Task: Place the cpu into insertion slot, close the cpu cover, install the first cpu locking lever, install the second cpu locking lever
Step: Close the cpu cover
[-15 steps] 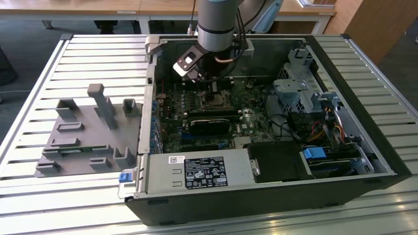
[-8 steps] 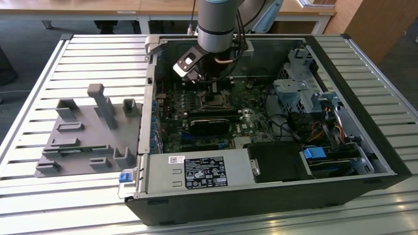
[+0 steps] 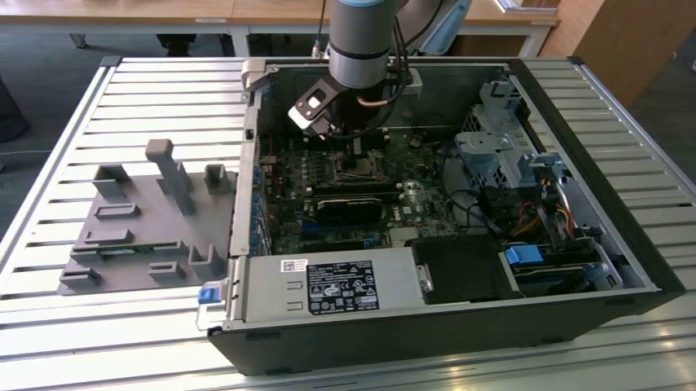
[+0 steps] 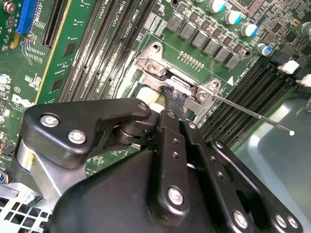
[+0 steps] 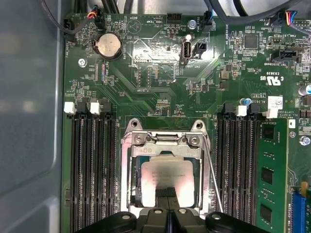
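The cpu [image 5: 167,170] lies flat in the socket, its silver-grey top showing through the window of the cpu cover [image 5: 135,174]. The cover looks folded down over it. My gripper [image 5: 167,193] is shut, its dark fingertips together and resting at the cover's edge. In the second wrist view the gripper [image 4: 175,99] touches the cover's silvery tab [image 4: 181,87]. A thin wire locking lever [image 4: 252,115] sticks out sideways from the socket, unlatched; in the first wrist view the lever [image 5: 212,174] runs alongside the socket. In the exterior view the gripper [image 3: 350,155] hangs over the socket [image 3: 357,169] inside the open computer case.
Black memory slots [image 5: 92,170] flank the socket on both sides. A long black card [image 3: 348,208] lies just in front of the socket, with a power supply [image 3: 326,287] nearer the front. The drive cage and cables [image 3: 511,163] fill the exterior view's right. A grey fixture [image 3: 142,228] sits on the slatted table.
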Controlling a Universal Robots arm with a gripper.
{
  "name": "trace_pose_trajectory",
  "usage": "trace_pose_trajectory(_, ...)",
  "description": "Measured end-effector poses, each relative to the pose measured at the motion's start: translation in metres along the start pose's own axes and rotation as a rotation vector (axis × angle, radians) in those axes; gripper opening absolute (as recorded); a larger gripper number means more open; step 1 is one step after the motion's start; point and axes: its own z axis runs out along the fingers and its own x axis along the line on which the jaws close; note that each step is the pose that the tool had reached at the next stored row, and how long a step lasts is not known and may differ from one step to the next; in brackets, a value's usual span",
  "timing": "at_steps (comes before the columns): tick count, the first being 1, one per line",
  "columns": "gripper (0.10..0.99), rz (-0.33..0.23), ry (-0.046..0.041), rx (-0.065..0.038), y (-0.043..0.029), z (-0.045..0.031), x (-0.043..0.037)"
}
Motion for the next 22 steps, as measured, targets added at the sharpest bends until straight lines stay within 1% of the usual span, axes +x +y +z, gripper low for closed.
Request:
trace_pose_trajectory(3, 0.106, 0.000, -0.0018, 0.001, 0.0004, 0.0009, 0.0003)
trace_pose_trajectory(10, 0.106, 0.000, -0.0004, -0.001, 0.0045, 0.0009, 0.0025)
trace_pose_trajectory(11, 0.106, 0.000, 0.0017, -0.002, 0.0049, -0.0006, 0.0029)
trace_pose_trajectory(13, 0.106, 0.000, -0.0006, 0.000, 0.0049, -0.0079, 0.0028)
trace_pose_trajectory(15, 0.106, 0.000, -0.0007, 0.000, 0.0050, -0.0149, 0.0028)
trace_pose_trajectory(16, 0.106, 0.000, -0.0009, 0.000, 0.0053, -0.0167, 0.0028)
trace_pose_trajectory(22, 0.106, 0.000, -0.0012, 0.000, 0.0092, -0.0168, 0.0028)
